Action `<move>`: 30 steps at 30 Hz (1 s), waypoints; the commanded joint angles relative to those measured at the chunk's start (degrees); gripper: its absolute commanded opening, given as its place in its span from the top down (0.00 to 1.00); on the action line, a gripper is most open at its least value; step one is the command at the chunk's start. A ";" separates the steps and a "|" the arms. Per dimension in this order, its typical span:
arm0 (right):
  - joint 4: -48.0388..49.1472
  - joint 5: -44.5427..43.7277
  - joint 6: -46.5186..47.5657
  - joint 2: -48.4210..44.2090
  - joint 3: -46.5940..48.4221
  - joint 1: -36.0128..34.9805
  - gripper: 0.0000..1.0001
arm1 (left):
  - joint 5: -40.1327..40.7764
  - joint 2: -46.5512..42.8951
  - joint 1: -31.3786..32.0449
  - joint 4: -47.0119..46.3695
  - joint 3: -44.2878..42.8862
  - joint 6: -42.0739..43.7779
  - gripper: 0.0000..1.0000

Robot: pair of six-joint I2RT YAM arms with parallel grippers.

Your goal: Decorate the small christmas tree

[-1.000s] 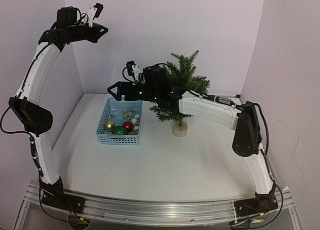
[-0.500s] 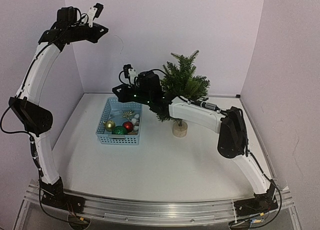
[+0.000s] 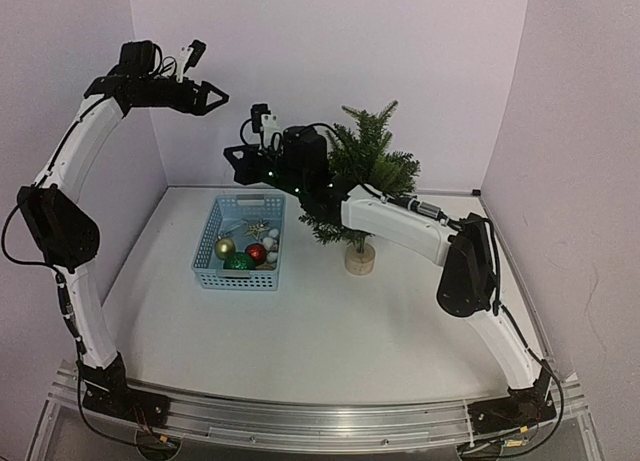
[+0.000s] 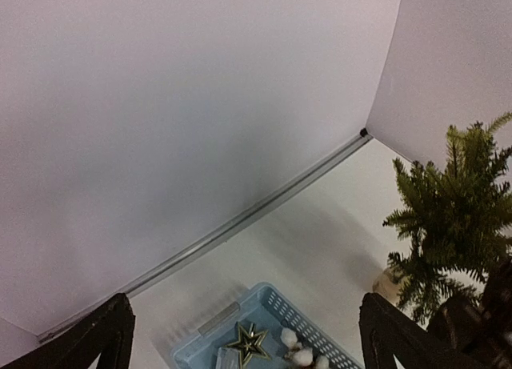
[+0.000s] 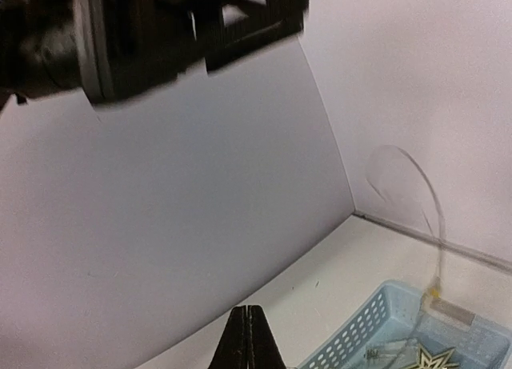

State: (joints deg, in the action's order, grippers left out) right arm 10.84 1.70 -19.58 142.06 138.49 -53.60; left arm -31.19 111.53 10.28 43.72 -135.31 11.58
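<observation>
**A:** From above, where does the tree stand?

**B:** The small christmas tree [image 3: 366,171], a miniature dark green fir on a round pale wooden disc, is upright on the white tabletop [image 3: 300,321]. It stands just right of a light blue plastic basket [image 3: 238,279]. The basket holds a gold ball [image 3: 224,248], a red ball [image 3: 256,252], a green ball [image 3: 238,263] and a gold star [image 3: 257,228].

**A:** And the hands?

**B:** The left hand [image 3: 212,101] is raised high by the back wall, fingers spread. The right hand [image 3: 232,161] hangs near the basket's far end, and its arm crosses the tree's lower branches.

**A:** Left wrist view?

**B:** Both fingers stand wide apart. The basket and star lie below them, with the tree at the right edge.

**A:** Right wrist?

**B:** The fingers are pressed together. The basket shows at lower right.
</observation>
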 commanded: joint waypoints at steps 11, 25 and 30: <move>9.25 -7.95 7.25 -2.10 8.72 0.73 1.00 | -24.27 -4.78 -6.41 10.12 15.75 21.18 0.14; 13.55 -8.49 11.12 -2.66 11.73 0.74 1.00 | -31.60 -2.18 2.35 15.94 26.03 43.47 0.19; 14.55 -6.84 10.83 -3.50 11.73 0.77 1.00 | -25.95 -1.87 3.95 0.63 31.78 32.39 0.31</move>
State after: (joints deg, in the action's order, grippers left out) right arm 21.82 -5.99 -9.40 141.82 148.18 -52.93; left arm -59.95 110.00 13.65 57.24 -107.04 51.55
